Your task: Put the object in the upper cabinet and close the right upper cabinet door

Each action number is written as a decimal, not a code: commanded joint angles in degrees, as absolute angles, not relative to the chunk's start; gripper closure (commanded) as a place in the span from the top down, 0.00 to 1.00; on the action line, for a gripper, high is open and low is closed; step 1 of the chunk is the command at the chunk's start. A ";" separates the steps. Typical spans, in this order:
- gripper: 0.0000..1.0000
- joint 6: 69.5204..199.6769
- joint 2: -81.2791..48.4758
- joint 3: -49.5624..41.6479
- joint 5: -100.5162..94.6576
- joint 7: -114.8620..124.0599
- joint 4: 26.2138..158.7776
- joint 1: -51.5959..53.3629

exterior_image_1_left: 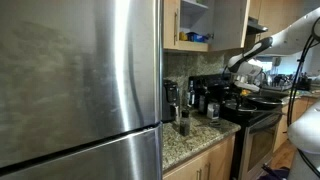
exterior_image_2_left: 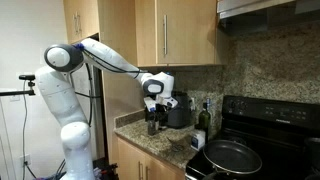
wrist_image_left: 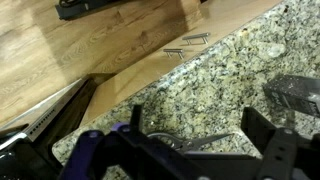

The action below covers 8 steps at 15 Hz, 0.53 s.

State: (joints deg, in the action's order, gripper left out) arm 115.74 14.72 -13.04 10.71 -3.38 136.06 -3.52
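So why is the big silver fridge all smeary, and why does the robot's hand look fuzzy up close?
In an exterior view the steel fridge sits close to the camera and mirrors the room as blurry streaks. In the wrist view the open gripper is too near the lens, so it looks dark and fuzzy, while the granite counter looks sharp.

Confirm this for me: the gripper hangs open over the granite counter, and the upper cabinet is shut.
Wrong on the cabinet: the upper cabinet stands open, its shelved interior showing in an exterior view. The rest holds: the gripper hangs open over the granite counter.
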 commanded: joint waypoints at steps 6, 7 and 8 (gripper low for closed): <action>1.00 113.40 14.91 -9.81 13.15 -15.39 136.50 -1.76; 1.00 113.01 14.69 -9.64 12.64 -18.05 136.35 -1.43; 1.00 112.18 14.67 -9.71 12.90 -20.78 136.18 -1.05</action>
